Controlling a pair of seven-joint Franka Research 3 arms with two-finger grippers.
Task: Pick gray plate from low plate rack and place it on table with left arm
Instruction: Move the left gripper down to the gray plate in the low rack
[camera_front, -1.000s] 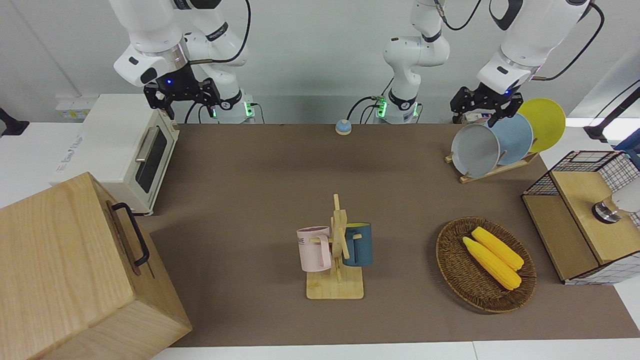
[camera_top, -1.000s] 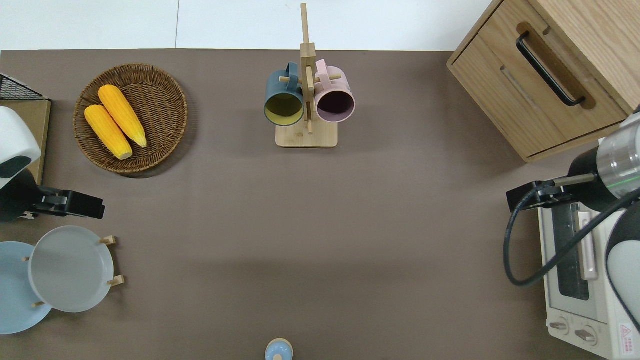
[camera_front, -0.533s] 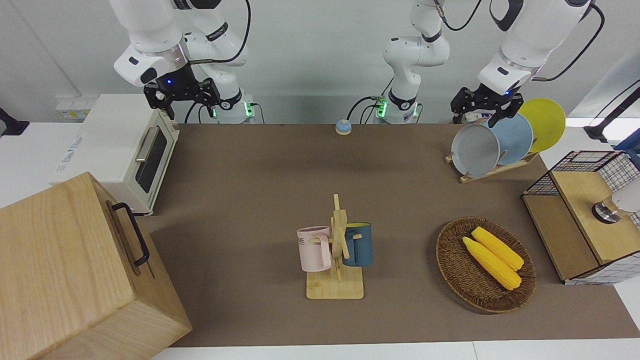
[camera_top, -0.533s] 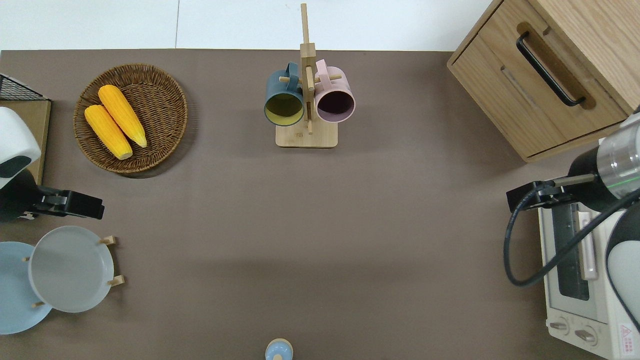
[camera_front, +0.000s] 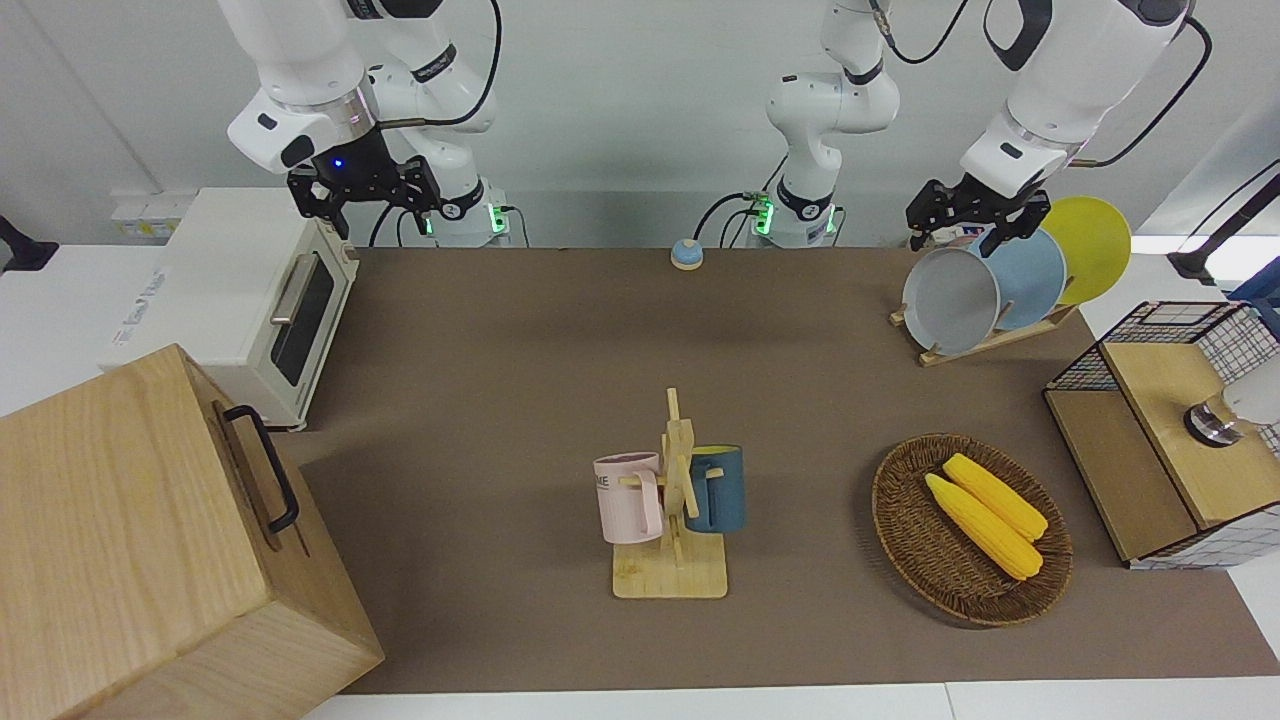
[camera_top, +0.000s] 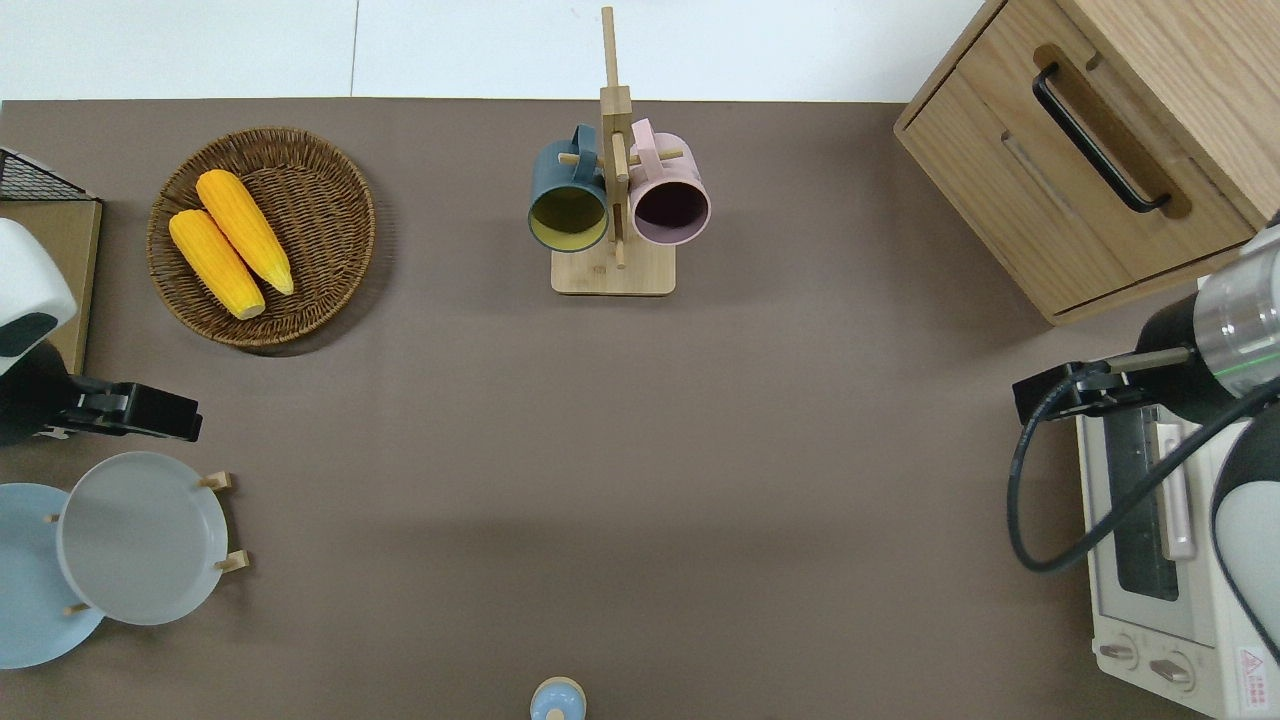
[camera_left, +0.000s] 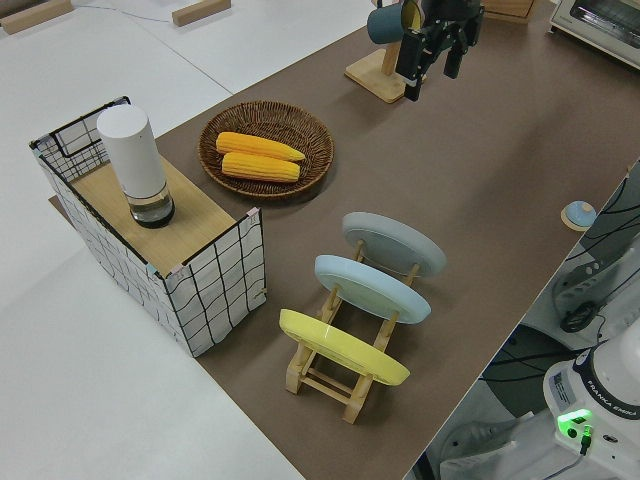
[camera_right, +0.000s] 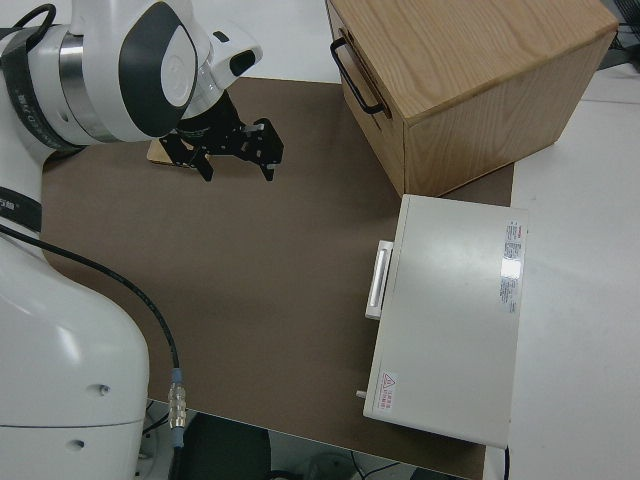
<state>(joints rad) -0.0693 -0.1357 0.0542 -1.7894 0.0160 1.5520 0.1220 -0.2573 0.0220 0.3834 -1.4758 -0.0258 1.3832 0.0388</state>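
Round light-gray plate (camera_front: 950, 299) leans in the low light-wood peg rack (camera_front: 985, 340) at frame's right; black left gripper (camera_front: 968, 222), spread and empty, hangs above its rim — best lowered squarely astride the top edge; right arm parked.

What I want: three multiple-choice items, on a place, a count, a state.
1. The gray plate is: A in the low plate rack; B in a basket; C flat on the table.
2. Corn cobs in the wicker basket: A one; B two; C three.
3. The left gripper is: A shut on a plate; B open, empty; C shut on a mug.
A: it leans between the pegs. B: two lie side by side. B: fingers apart, holding nothing.
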